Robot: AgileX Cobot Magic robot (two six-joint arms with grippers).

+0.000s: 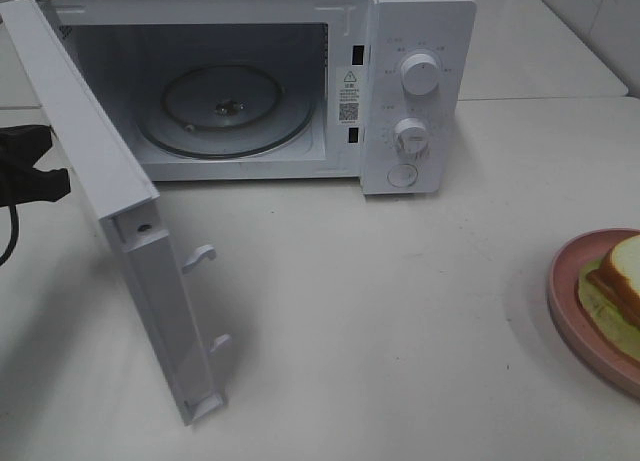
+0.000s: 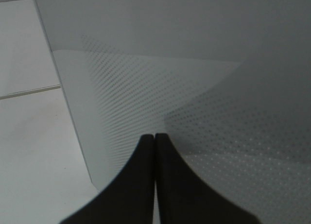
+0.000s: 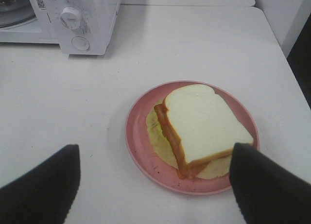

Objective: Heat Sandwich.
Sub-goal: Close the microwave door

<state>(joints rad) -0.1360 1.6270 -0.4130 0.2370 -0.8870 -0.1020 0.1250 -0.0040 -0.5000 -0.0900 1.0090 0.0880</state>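
The sandwich (image 3: pixel 204 124), white bread over reddish-brown, yellow and pale green layers, lies on a round pink plate (image 3: pixel 138 136). It shows at the right edge of the exterior view (image 1: pixel 622 271). My right gripper (image 3: pixel 154 147) is open and empty, hovering over the plate's near side with a finger (image 3: pixel 43 185) on each side of it. It is out of the exterior view. The white microwave (image 1: pixel 415 81) stands with its door (image 1: pixel 130 241) swung wide open and its glass turntable (image 1: pixel 225 109) bare. My left gripper (image 2: pixel 154 136) is shut and empty, close against the door's outer face.
The left arm (image 1: pixel 30 166) sits behind the open door at the far left. The door juts toward the table's front, with its latch hooks (image 1: pixel 200 256) sticking out. Two knobs (image 1: pixel 418 73) and a button are on the microwave's right panel. The table's right edge (image 3: pixel 279 59) is near the plate.
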